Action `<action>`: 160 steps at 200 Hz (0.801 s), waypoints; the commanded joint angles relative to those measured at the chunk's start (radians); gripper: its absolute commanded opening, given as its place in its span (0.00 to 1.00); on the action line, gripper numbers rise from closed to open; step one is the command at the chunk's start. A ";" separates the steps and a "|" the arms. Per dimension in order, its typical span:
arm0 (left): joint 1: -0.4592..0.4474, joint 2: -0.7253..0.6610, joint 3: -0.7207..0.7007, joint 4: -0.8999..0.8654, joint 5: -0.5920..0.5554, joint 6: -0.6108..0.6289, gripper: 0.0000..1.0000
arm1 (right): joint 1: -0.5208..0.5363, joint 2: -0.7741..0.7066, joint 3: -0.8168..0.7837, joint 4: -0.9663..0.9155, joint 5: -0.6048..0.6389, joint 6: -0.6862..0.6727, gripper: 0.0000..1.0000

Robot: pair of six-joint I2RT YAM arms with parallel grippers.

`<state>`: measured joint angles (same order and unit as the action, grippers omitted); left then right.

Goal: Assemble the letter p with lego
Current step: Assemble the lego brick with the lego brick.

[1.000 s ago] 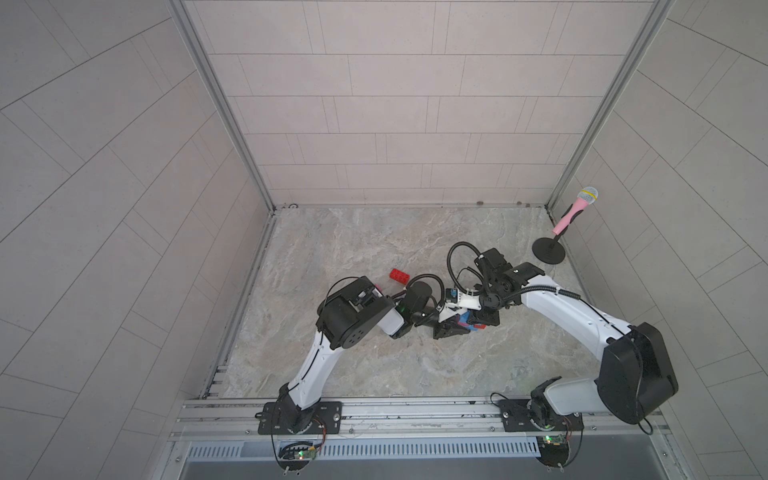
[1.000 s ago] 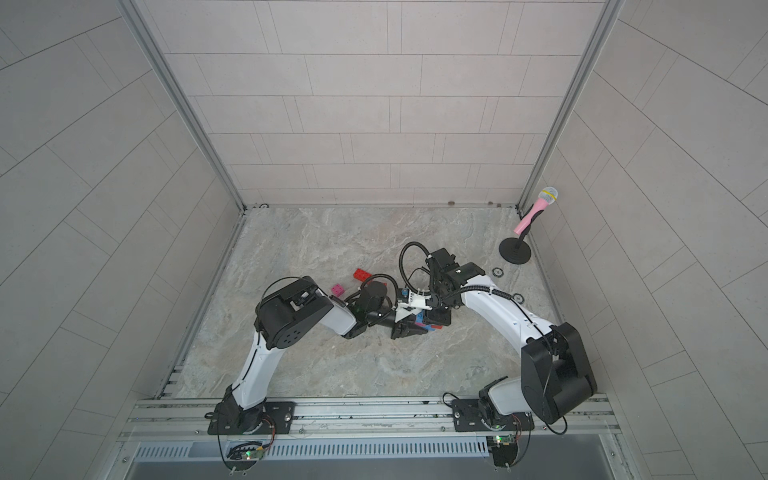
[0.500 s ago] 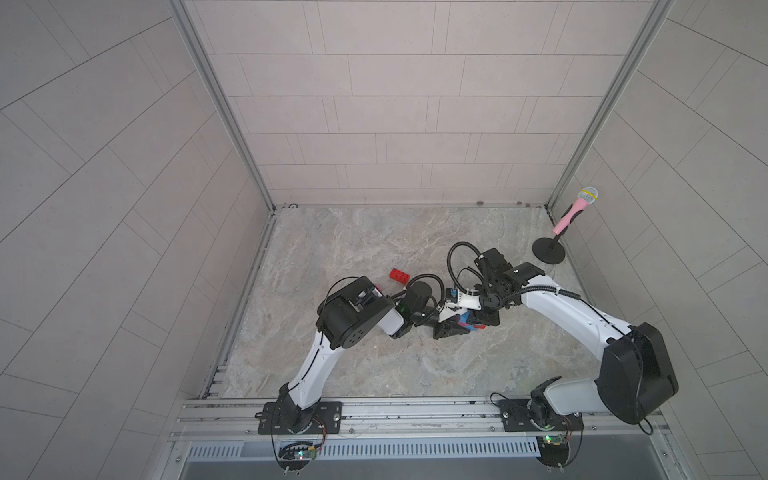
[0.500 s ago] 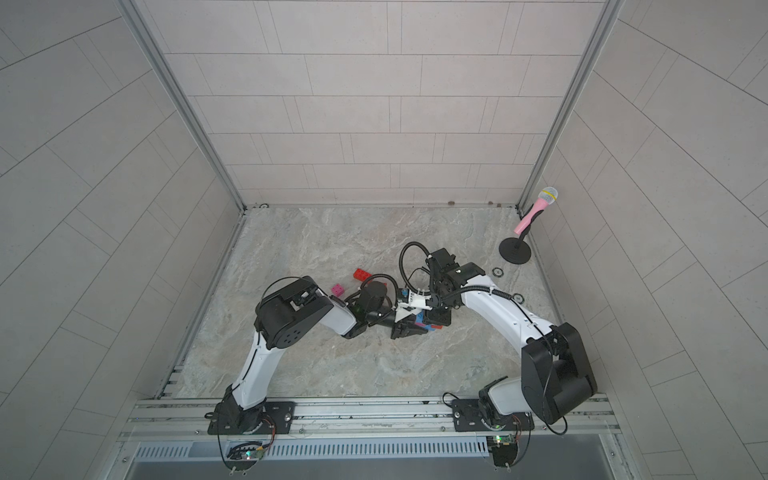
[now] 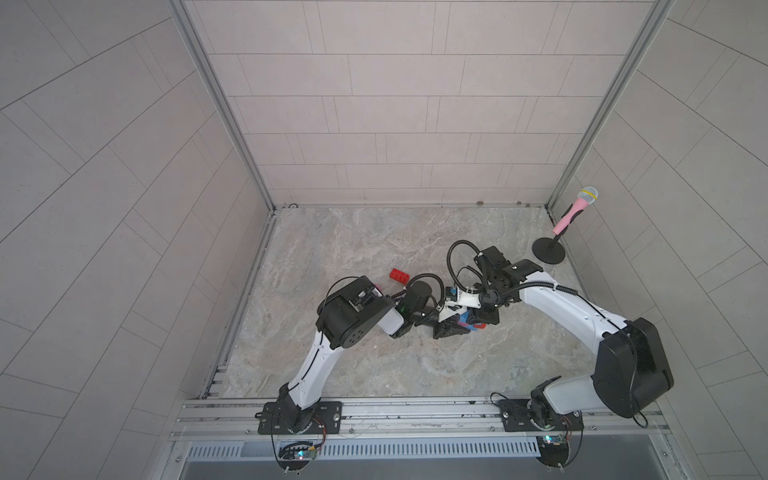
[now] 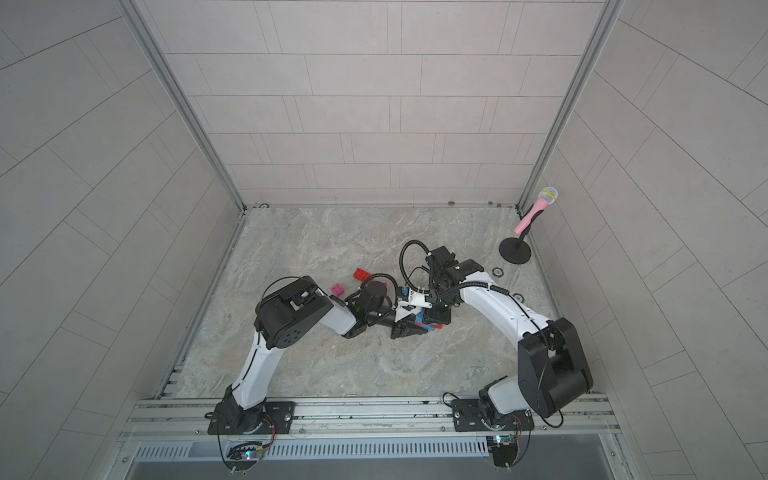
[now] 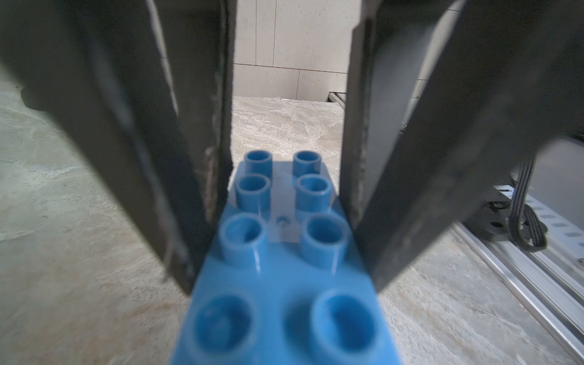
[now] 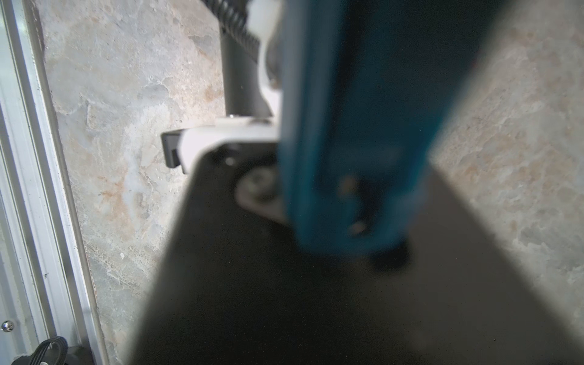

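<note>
Both arms crowd together mid-table, tips nearly nose to nose. The left gripper (image 5: 455,328) has a blue brick (image 7: 284,268) clamped. In its wrist view the two dark, scuffed fingers (image 7: 202,158) press flat against the brick's long sides, the jaws set only as wide as the brick. It's glossy plastic, oblong, with two rows of hollow round studs running away from the lens. Eight are on show, with a paler patch between the middle ones. The brick sits low over the table (image 5: 374,232), a matte slab veined in grey and tan like marble; whether it touches, I cannot tell.

The right gripper (image 5: 478,321) meets it from the opposite side, jaws closed right down. Its wrist view is mostly blur. A blue slab (image 8: 357,126) looms close to the lens over a dark gripper body, and I cannot tell whether the jaws pinch anything. In both top views a thin red strip (image 6: 434,327) peeks out beside the blue, between the two grippers.

Loose pieces now. An oblong red brick (image 5: 400,274) lies studs-up just beyond the left forearm. A small square pink brick (image 6: 338,289) rests near the left elbow housing. In the far right corner, a pink toy microphone (image 5: 575,210) tilts on a round black stand (image 5: 548,254).
</note>
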<state>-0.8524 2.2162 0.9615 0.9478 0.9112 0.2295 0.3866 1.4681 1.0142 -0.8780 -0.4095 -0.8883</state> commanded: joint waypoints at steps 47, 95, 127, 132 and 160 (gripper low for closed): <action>-0.043 0.049 0.011 -0.237 -0.087 0.033 0.00 | 0.083 0.228 -0.093 -0.089 0.154 0.041 0.05; -0.043 0.048 0.011 -0.244 -0.090 0.036 0.00 | 0.097 0.227 -0.090 -0.092 0.187 0.063 0.13; -0.043 0.050 0.012 -0.244 -0.089 0.037 0.00 | 0.071 0.146 -0.081 -0.070 0.151 0.078 0.41; -0.043 0.050 0.012 -0.244 -0.089 0.037 0.00 | 0.063 0.129 -0.079 -0.065 0.139 0.078 0.47; -0.043 0.051 0.013 -0.244 -0.090 0.037 0.00 | 0.018 0.020 -0.072 -0.032 0.064 0.078 0.56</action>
<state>-0.8345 2.2162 0.9638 0.9325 0.9401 0.2470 0.3969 1.4590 1.0168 -0.8642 -0.4229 -0.8310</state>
